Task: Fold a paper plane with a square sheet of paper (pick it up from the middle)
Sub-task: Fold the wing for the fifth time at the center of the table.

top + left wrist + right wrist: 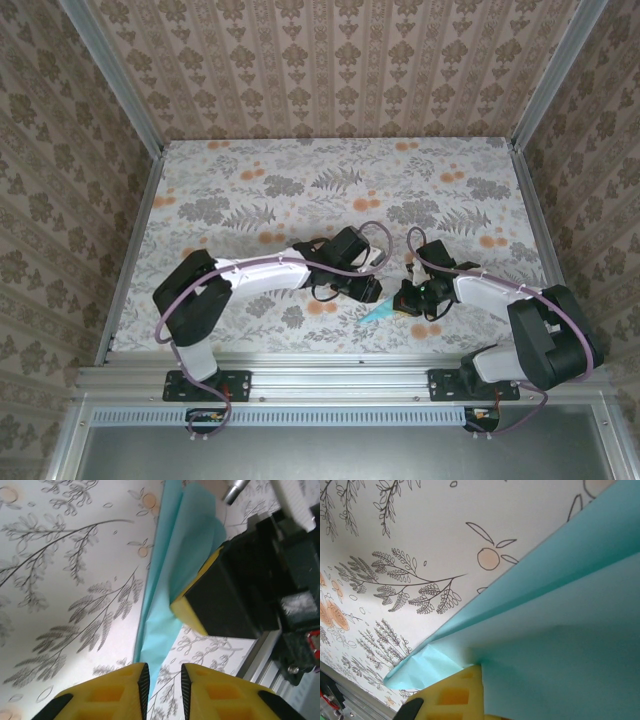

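Turquoise folded paper plane (379, 313) by the tabletop's (250, 180) near edge, right gripper (408, 300) clamping its wide end, left gripper (165, 675) jaws slightly apart at its narrow tip

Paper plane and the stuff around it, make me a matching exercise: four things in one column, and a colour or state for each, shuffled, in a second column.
Things
1. paper plane
2. left gripper
3. right gripper
4. tabletop

Colour or state
A. pale, printed with grey leaves and orange blossoms
B. light turquoise, folded to a point
C. clamped shut on the folded paper
D. jaws slightly apart, close to the paper's narrow end

Pairs: 1-B, 2-D, 3-C, 4-A
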### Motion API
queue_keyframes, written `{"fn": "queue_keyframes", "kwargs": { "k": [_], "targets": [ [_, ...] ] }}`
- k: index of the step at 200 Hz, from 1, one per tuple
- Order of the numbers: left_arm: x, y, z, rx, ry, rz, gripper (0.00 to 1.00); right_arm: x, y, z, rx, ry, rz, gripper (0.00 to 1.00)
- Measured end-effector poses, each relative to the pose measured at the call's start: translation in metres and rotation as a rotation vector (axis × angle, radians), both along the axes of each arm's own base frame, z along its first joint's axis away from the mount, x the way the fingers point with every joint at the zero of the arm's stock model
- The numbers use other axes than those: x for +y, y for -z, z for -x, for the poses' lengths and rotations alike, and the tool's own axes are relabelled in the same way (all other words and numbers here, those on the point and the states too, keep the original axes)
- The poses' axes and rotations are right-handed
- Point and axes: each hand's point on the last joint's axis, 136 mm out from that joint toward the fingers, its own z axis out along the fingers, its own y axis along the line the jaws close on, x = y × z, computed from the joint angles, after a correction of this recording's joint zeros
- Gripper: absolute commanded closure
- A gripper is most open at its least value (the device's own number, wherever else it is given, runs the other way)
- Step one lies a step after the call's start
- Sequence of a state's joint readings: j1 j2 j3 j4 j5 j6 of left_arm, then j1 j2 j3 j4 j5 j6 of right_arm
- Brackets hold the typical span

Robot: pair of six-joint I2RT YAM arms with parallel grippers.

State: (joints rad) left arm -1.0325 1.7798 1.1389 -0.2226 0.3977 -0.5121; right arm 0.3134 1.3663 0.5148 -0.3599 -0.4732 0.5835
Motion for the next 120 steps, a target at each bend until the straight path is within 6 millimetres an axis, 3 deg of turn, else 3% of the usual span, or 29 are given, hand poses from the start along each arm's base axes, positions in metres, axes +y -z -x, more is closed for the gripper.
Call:
{"fn": "queue_keyframes", "kwargs": {
  "k": [26, 71, 120],
  "targets": [
    [-0.011, 0.010, 0.000, 0.036, -0.012, 0.027, 0.82, 0.000, 0.000, 0.000, 0.001, 0.000, 0.000, 1.00],
    [-0.006, 0.042, 0.006, 0.092, -0.029, -0.009, 0.88, 0.000, 0.000, 0.000, 0.001, 0.000, 0.000, 1.00],
    [-0.006, 0.049, 0.013, 0.130, -0.027, 0.015, 0.92, 0.000, 0.000, 0.000, 0.000, 0.000, 0.000, 1.00]
  ]
}}
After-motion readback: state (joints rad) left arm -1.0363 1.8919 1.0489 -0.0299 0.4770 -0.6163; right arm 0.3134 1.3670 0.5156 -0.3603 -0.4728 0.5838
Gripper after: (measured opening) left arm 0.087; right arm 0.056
